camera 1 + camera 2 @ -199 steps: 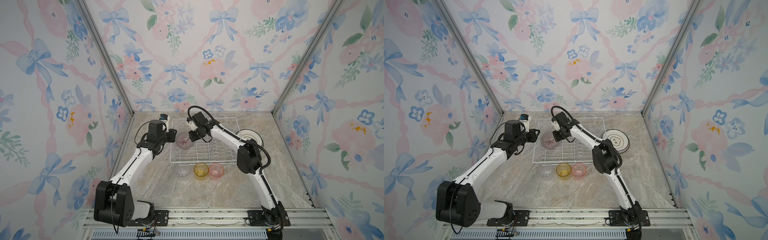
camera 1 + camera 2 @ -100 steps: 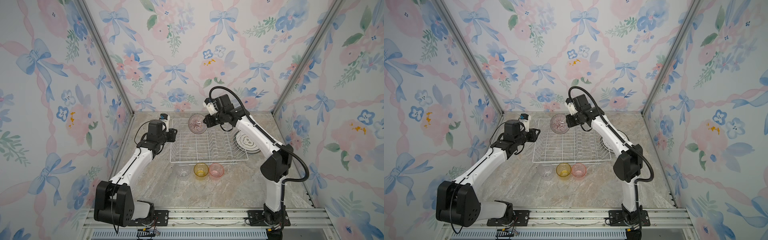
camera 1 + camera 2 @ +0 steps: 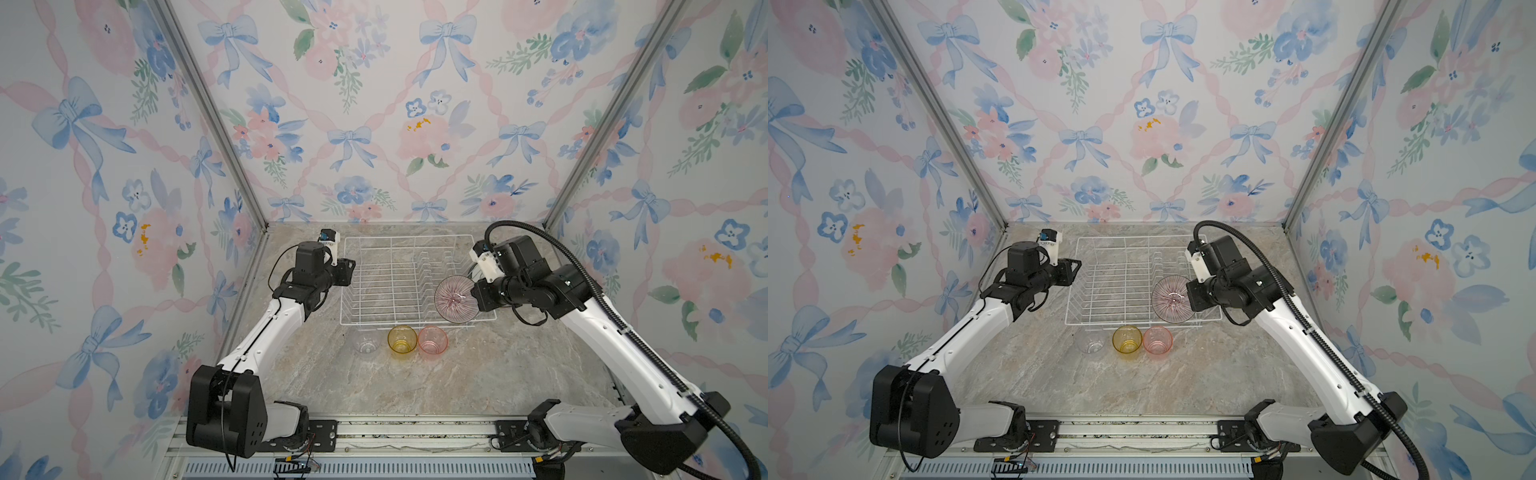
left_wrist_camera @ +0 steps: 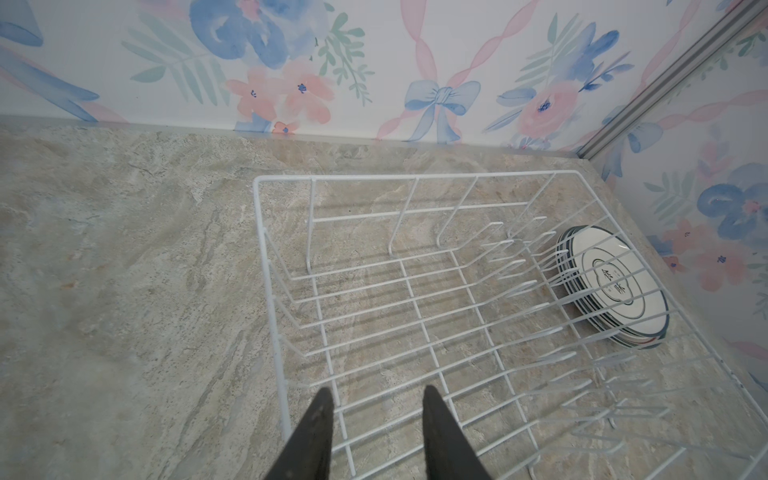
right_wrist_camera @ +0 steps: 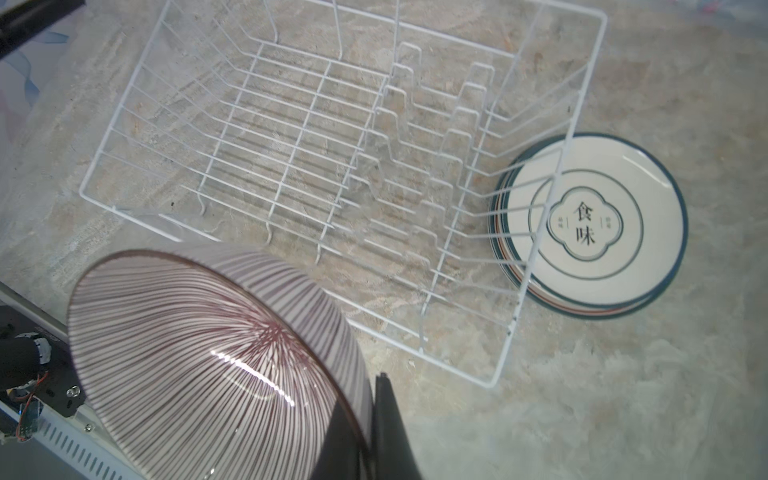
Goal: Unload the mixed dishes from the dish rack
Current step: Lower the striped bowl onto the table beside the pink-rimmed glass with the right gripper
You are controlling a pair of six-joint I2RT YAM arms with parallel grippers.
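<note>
Top views, rack: the white wire rectangular dish rack (image 3: 407, 237) sits on the beige marbled surface (image 3: 415, 386) toward the back wall, with its upright prongs in the right half.
Top views, tumblers: a clear translucent tumbler (image 3: 365, 341), a yellow translucent tumbler (image 3: 402, 338) and a pink translucent tumbler (image 3: 432, 339) stand upright in a row just in front of the rack's near edge. The yellow and pink ones are just beside each other.
Top views, bowl: the small round purple-striped bowl (image 3: 1173, 298) is tipped on its side over the rack's near right corner.
Top views, right hand: the right hand (image 3: 473, 296) is clenched on the bowl's rim.
Top views, left hand: the left hand (image 3: 1074, 272) hovers by the rack's left side.
Left wrist view, left hand: released, its two dark fingers (image 4: 316, 436) spread apart above the rack's rim wire.
Left wrist view, plates: a stack of white round plates with dark rims (image 4: 615, 286) lies flat on the surface just outside the rack's pronged side.
Right wrist view, bowl: a dark finger (image 5: 388, 428) presses against the bowl's outer wall at the rim.
Right wrist view, plates: the top plate shows printed characters in a lobed frame. The rack's side wires cross in front of the stack, and whether they touch cannot be told.
</note>
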